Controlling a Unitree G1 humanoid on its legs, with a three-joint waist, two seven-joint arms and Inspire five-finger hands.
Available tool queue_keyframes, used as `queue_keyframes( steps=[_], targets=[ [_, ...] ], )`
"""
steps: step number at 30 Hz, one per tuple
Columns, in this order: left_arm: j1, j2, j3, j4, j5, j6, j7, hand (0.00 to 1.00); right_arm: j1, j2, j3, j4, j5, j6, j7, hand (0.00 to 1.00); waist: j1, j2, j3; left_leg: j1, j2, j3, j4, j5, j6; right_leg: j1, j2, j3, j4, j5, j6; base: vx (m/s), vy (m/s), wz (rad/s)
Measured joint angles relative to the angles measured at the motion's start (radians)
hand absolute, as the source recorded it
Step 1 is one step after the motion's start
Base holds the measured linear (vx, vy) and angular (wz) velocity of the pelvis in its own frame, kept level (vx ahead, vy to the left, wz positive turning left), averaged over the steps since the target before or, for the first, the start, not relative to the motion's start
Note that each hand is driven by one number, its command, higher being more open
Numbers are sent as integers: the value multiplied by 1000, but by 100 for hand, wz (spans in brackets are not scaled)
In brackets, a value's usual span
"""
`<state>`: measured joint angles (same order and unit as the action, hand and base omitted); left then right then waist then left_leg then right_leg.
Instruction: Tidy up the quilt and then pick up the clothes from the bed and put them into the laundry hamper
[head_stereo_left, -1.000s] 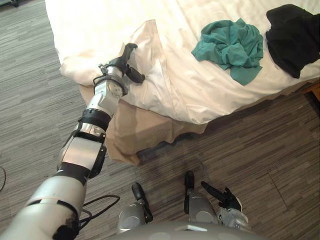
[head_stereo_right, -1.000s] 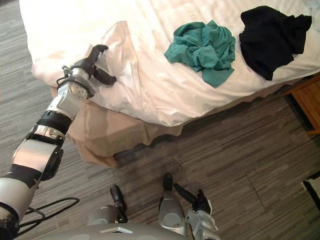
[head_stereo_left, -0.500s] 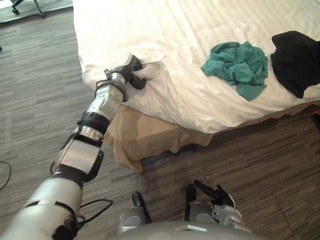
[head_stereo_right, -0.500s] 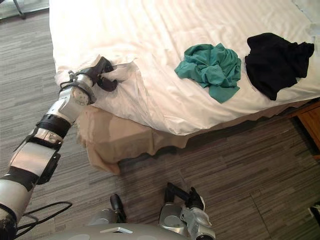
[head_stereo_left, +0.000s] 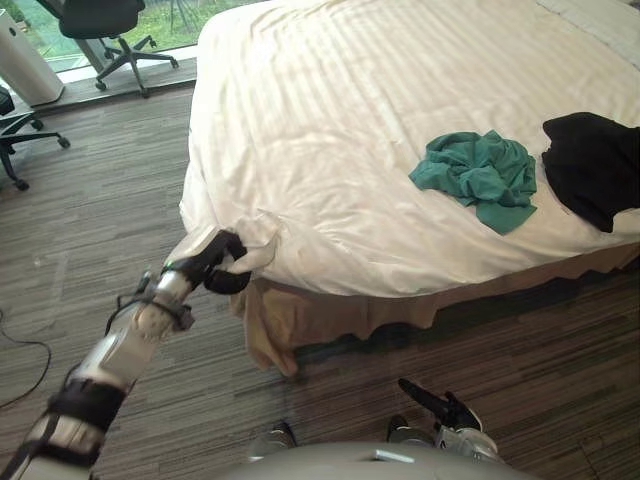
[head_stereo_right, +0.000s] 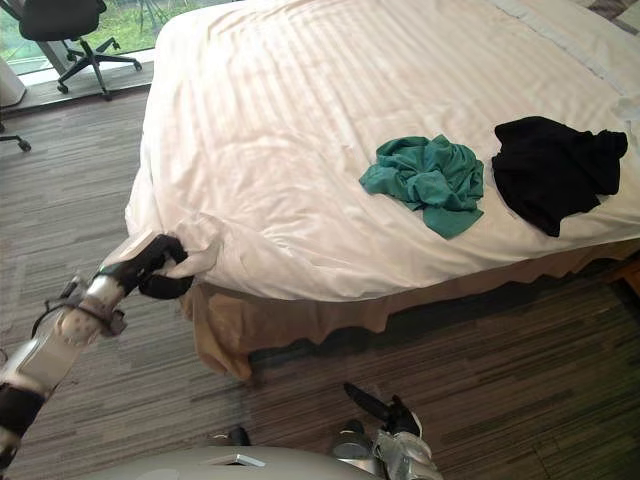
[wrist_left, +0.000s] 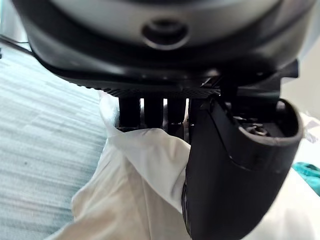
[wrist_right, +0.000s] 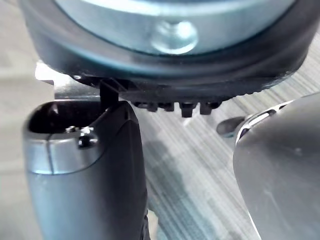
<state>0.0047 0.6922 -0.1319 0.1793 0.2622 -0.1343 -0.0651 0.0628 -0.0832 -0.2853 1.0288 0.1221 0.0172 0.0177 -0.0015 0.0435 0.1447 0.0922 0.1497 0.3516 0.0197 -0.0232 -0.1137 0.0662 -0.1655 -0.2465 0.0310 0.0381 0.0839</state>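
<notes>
A white quilt (head_stereo_left: 380, 130) covers the bed. My left hand (head_stereo_left: 212, 265) is at the bed's near left corner, fingers and thumb curled round the quilt's corner (wrist_left: 145, 165), drawn out over the bed's edge. A crumpled teal garment (head_stereo_left: 478, 176) lies on the quilt at the right, and a black garment (head_stereo_left: 592, 162) lies beside it at the far right edge. My right hand (head_stereo_left: 440, 408) hangs low over the floor in front of the bed, fingers straight, holding nothing.
A tan bed skirt (head_stereo_left: 300, 325) hangs below the quilt along the near side. Black office chairs (head_stereo_left: 100, 25) stand on the striped floor at the far left, by a window. A white unit (head_stereo_left: 22, 60) stands beside them.
My left hand has closed on the quilt corner and pulled it left and toward me; the corner is now bunched in my grip. The camera has tilted up, showing more of the bed.
</notes>
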Motion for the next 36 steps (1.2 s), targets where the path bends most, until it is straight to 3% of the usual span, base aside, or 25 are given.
queue_keyframes(
  steps=[1,5,7,10,12,15,18,19,24,30,31,36],
  targets=[
    [35,-34,39,-22,-33,-3,4,100,0,1,12,9,0,0,3,100,-1,-10,-7,1,-3,-5,-12,0,0,5,5,-4,-12,-6,8,-99,-41,7],
    [63,-109,72,-9,-96,-16,10,100,-1,-2,24,17,-4,0,5,100,-2,-19,-12,4,-21,-20,-32,-2,-1,6,-3,-17,-21,-35,28,-88,-22,0],
    [86,-145,72,20,-115,-18,9,100,-1,-11,28,17,-30,0,8,100,-2,-10,-15,5,-20,-24,-33,-2,-1,6,-1,-17,-20,-36,28,-91,-31,1],
    [127,-222,75,165,-133,-23,-10,100,7,-40,80,25,-50,0,16,100,-1,-4,-24,23,-16,-29,-45,1,-4,20,5,-19,-19,-42,29,-33,-23,4],
    [126,-325,163,351,-119,-24,-8,100,23,-42,95,25,-73,-1,16,100,-2,-16,-47,23,-15,-38,-55,3,-7,22,8,-25,-18,-51,31,16,-24,10],
    [131,-390,261,578,-15,25,34,100,41,-38,102,26,-67,-5,14,100,-2,-39,-56,25,-15,-45,-61,4,-9,25,9,-31,-16,-56,28,45,-10,8],
    [169,-412,387,703,-11,97,81,100,58,-37,90,27,-17,-5,9,100,-1,-57,-55,24,-16,-51,-61,4,-9,28,8,-42,-16,-58,25,38,1,10],
    [201,-412,468,720,-20,123,102,100,72,-37,58,27,14,-4,1,100,2,-58,-55,27,-17,-57,-61,4,-9,38,7,-53,-16,-60,23,43,3,23],
    [241,-421,671,725,-70,141,166,100,78,-38,-84,25,145,-6,-7,100,30,-43,-53,42,-18,-55,-61,5,-10,56,2,-53,-12,-63,20,-26,7,7],
    [225,-567,737,725,-154,140,175,100,85,-33,-279,16,289,-8,-30,100,24,-10,-72,54,-20,-37,-108,29,-4,36,-2,-46,-8,-67,24,-98,-4,-7],
    [218,-607,735,725,-196,140,180,100,89,-28,-315,16,301,-8,-45,0,24,-12,-71,54,-19,-34,-108,28,-2,35,-1,-43,-8,-67,25,-47,-4,-5],
    [192,-714,713,725,-291,139,211,100,89,3,-422,16,335,-8,-93,0,24,-17,-73,53,-9,-18,-108,26,-9,29,13,-27,-10,-68,23,5,-12,-10]
  ],
)
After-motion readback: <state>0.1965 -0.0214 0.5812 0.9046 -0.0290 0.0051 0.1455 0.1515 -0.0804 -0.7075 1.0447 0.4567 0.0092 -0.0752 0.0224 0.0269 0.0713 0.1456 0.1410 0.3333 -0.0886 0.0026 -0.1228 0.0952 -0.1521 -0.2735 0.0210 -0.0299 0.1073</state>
